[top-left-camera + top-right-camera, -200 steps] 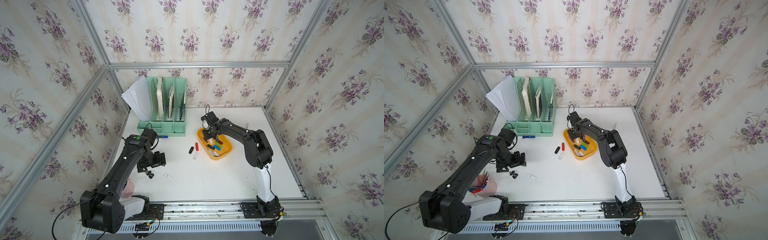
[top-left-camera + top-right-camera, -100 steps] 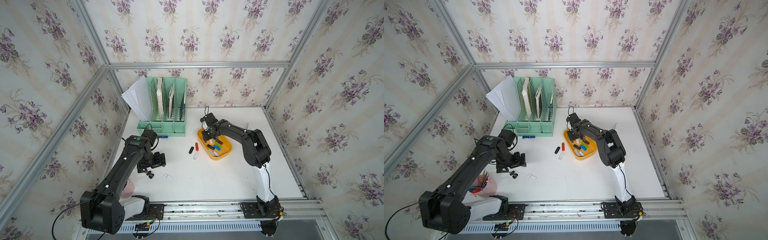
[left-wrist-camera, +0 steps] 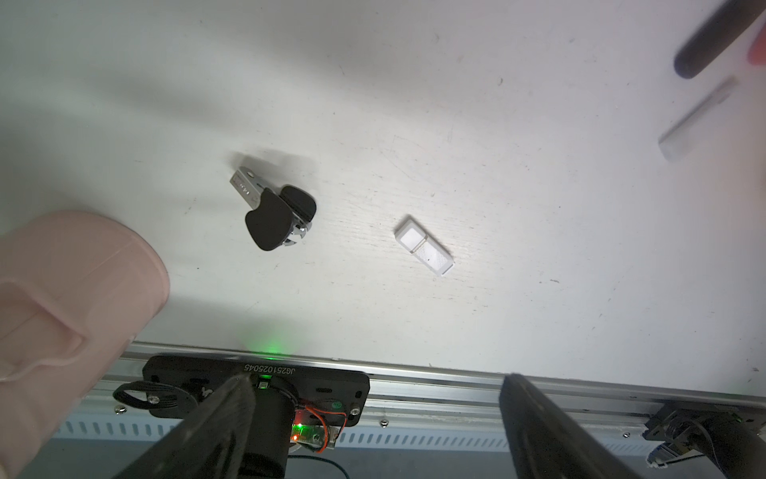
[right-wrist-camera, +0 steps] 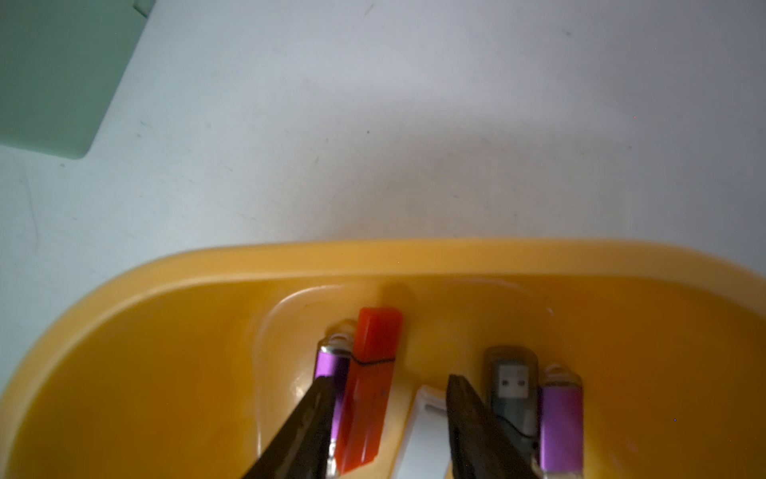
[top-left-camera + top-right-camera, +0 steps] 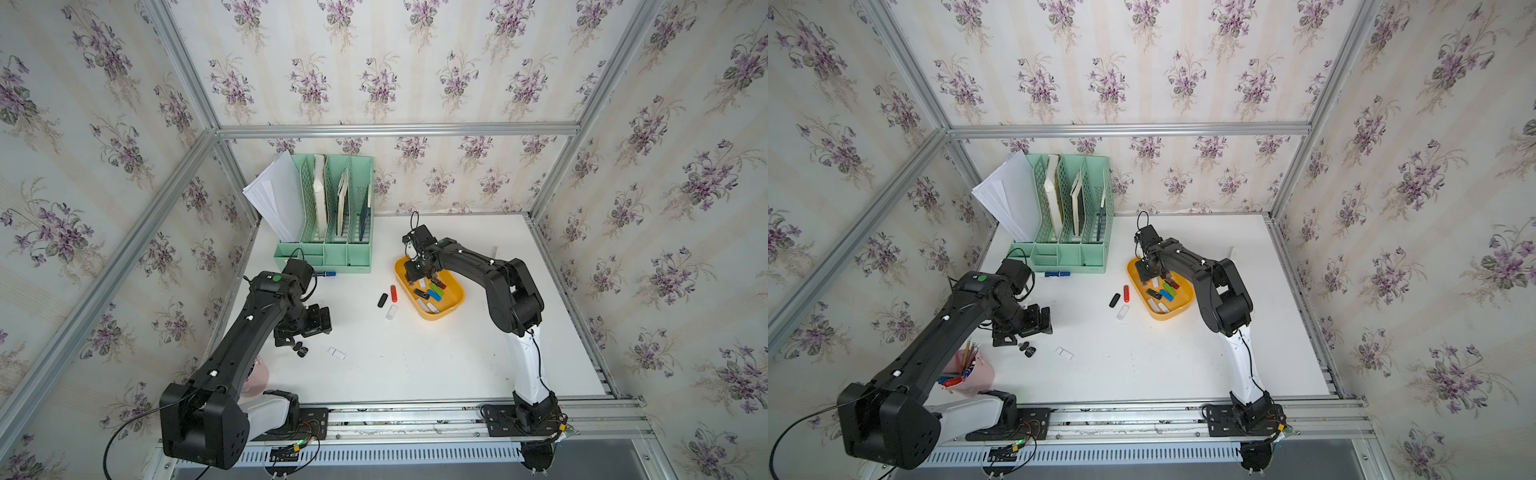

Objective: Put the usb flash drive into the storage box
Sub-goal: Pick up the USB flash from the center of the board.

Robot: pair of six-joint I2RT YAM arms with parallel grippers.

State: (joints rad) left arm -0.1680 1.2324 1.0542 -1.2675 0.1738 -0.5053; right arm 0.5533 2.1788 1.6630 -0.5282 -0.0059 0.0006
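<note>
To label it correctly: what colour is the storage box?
The storage box is yellow-orange; the right wrist view shows it best.

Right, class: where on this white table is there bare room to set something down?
Bare: white tabletop between the shallow yellow-orange plastic tray, the front aluminium rail and the right arm. Crowded: inside the tray, and loose flash drives beside it.

Your right gripper point(image 4: 391, 379) sits low inside the storage box point(image 4: 414, 257), jaws parted. A red drive point(image 4: 375, 365) and a white drive point(image 4: 427, 431) fill the gap between its fingers. A purple drive point(image 4: 329, 365) crowds one finger's outer side and a grey drive point(image 4: 512, 385) the other's. Ahead of the fingertips the box wall rises, then bare table point(image 4: 414, 124).

Your left gripper point(image 3: 373, 381) hangs wide open. Ahead of it, a black drive point(image 3: 275, 215) and a white stick point(image 3: 425, 244) lie apart with room to pass between them. A pink cup point(image 3: 70, 290) stands close on one side.
</note>
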